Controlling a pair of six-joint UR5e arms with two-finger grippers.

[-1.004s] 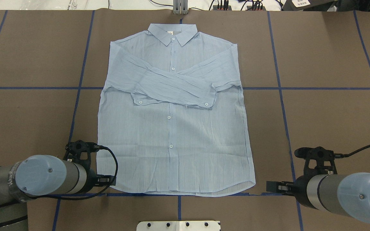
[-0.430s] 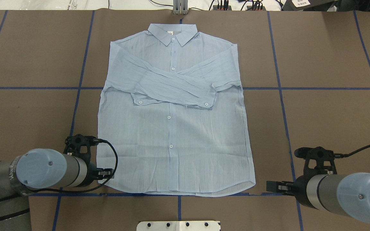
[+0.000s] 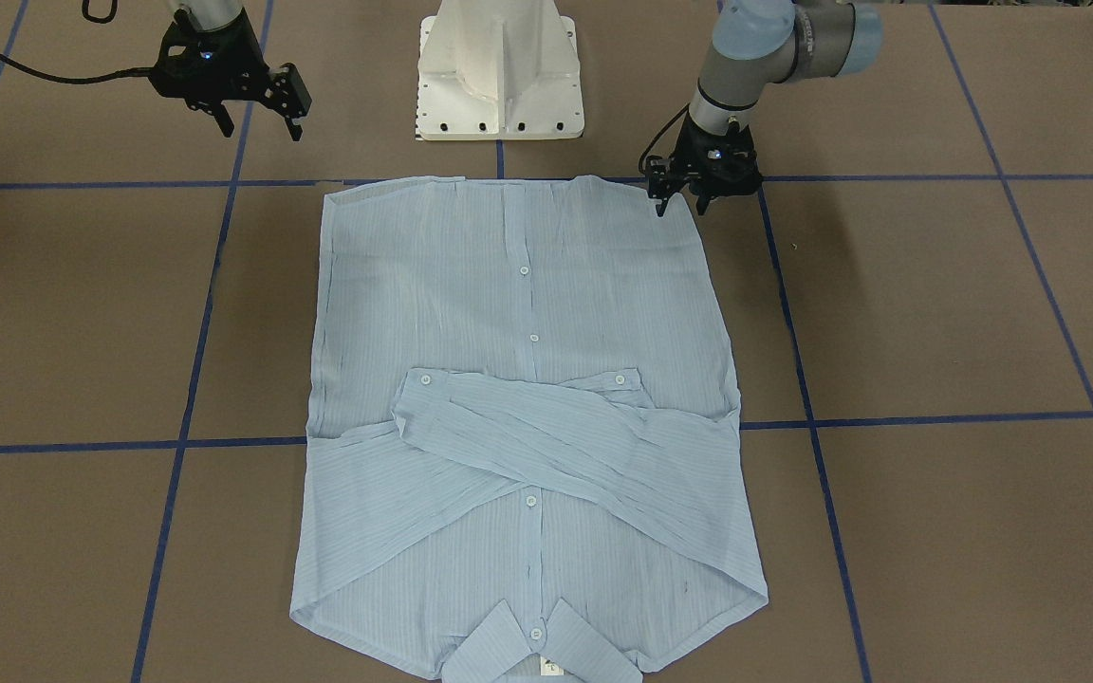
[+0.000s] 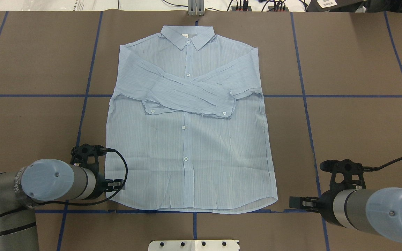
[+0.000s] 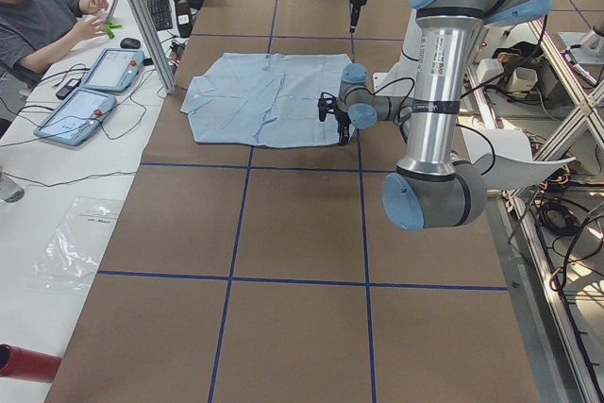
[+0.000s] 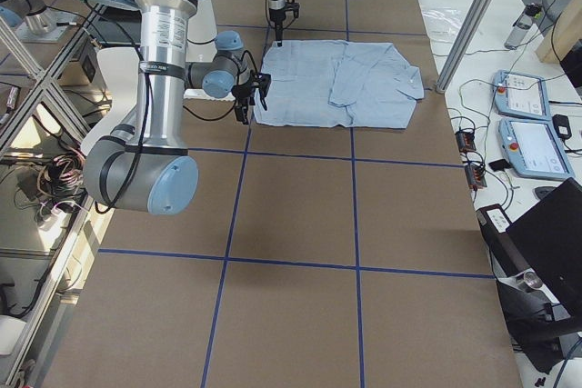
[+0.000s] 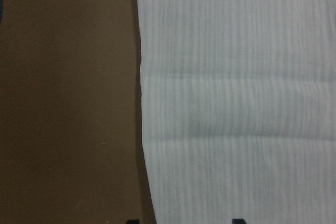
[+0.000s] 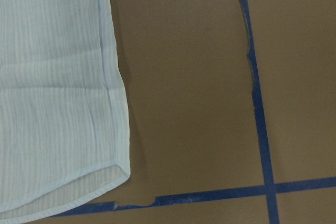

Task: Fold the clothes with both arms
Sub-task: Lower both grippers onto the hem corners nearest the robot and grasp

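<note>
Here, both grippers are at the shirt's hem corners, neither grasping.
The left gripper (image 3: 682, 204) hangs low at the left hem corner of the shirt (image 4: 187, 146), released, and the wrist view shows the shirt's side edge running between its spread fingertips. The shirt lies flat and buttoned on the brown table (image 4: 30, 62), with its sleeves (image 4: 187, 96) crossed over the chest and its collar (image 4: 188, 36) at the end far from the robot. The right gripper (image 3: 262, 131) hovers beside the shirt's right hem corner, apart from the cloth, likewise spread and holding nothing.

overhead opposite front, wrists close over shirt (image 7: 236, 103)
</note>
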